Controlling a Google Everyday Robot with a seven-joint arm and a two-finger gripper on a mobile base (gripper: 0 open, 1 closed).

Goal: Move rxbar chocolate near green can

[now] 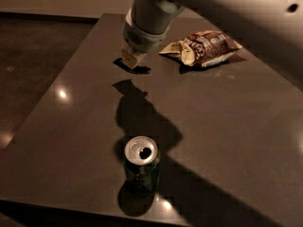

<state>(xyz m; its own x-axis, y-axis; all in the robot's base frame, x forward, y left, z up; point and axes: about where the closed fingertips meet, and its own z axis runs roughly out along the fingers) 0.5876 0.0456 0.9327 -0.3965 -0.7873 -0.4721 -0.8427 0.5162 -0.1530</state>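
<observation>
Cam view: gripper (130,57) hangs over far part of table (227,126), tip holding rxbar chocolate (135,68) above the tabletop. Claw state: shut on the bar. Green can (141,164) stands upright nr front edge, well apart from bar. Chip bag (203,48) lies just beside gripper.

No print is readable on the chip bag (203,48), green can (141,167), or rxbar chocolate (136,69) in the hand (130,58).
</observation>
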